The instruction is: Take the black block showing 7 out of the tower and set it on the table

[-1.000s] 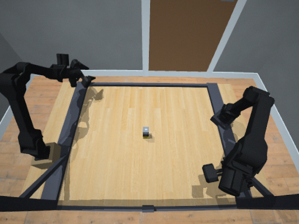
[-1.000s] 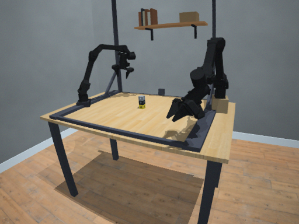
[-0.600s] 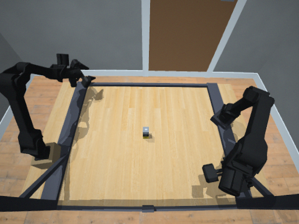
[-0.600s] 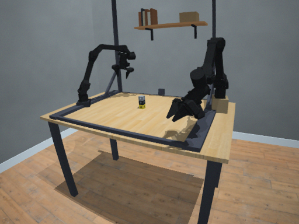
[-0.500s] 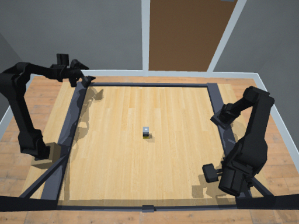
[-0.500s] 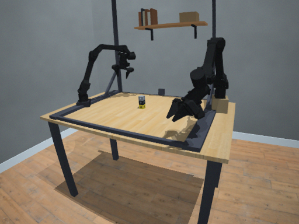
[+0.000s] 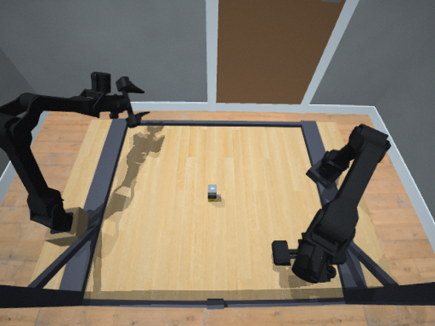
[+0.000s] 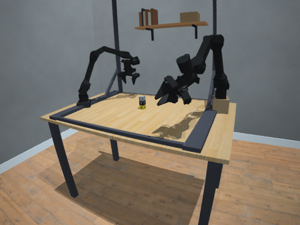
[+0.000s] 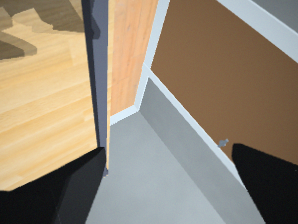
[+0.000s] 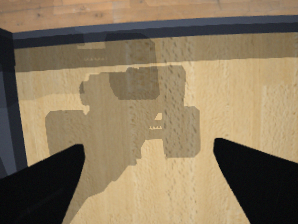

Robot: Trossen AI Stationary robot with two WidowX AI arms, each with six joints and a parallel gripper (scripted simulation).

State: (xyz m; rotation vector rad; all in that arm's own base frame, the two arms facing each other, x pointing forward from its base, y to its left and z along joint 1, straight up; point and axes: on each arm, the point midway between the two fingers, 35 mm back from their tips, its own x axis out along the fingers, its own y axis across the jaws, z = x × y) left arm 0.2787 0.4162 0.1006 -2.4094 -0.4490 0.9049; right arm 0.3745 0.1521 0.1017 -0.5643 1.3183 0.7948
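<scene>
Approach step in hand, with extraction ahead.
Between left gripper [image 7: 146,102] [image 8: 158,101] [image 9: 169,148] and right gripper [image 7: 309,255] [image 8: 129,83] [image 10: 149,148], both spread wide, nothing pinched; well apart from both, black block [image 7: 211,195] [image 8: 142,103] sandwiched mid-tower; next, likely steady grey top block [image 7: 211,188] [image 8: 142,98] while gripping black.
</scene>
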